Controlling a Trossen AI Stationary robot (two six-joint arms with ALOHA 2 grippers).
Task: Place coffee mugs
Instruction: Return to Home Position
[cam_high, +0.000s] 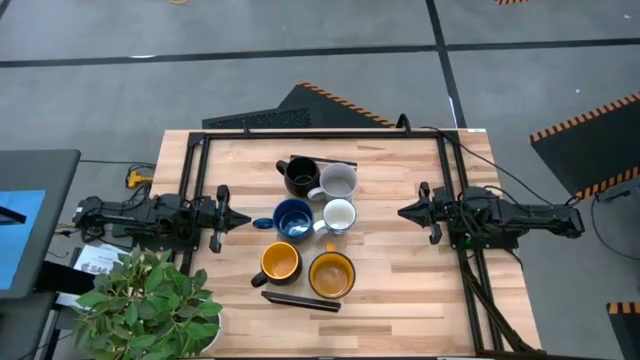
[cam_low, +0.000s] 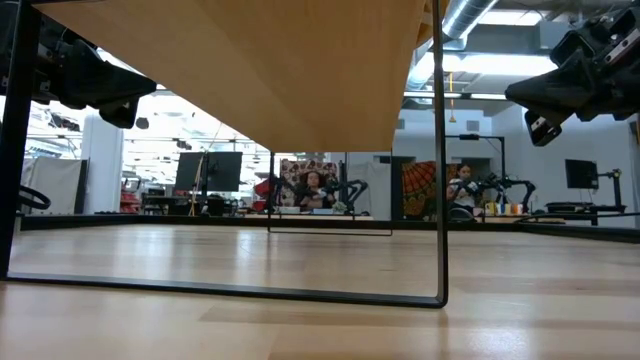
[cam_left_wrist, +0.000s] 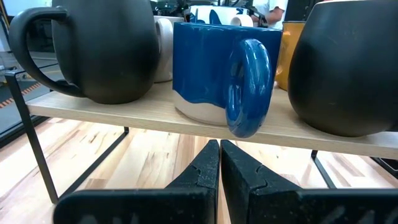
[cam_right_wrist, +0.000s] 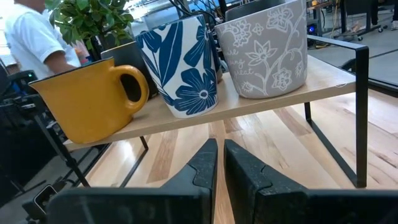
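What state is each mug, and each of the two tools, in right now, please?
black mug: upright on the shelf
pale grey mug: upright on the shelf
dark blue mug: upright on the shelf
white mug: upright on the shelf
yellow-orange mug nearer the left arm: upright on the shelf
other yellow-orange mug: upright on the shelf
left tool: shut, empty
right tool: shut, empty

A wooden shelf (cam_left_wrist: 118, 114) on a black frame (cam_right_wrist: 359, 124) stands on the wooden table (cam_low: 300, 310). It carries six mugs: black mug (cam_high: 300, 176), grey mug (cam_high: 340, 181), blue mug (cam_high: 293, 218), white mug (cam_high: 340, 215), yellow mug (cam_high: 280, 262) and second yellow mug (cam_high: 331, 274).
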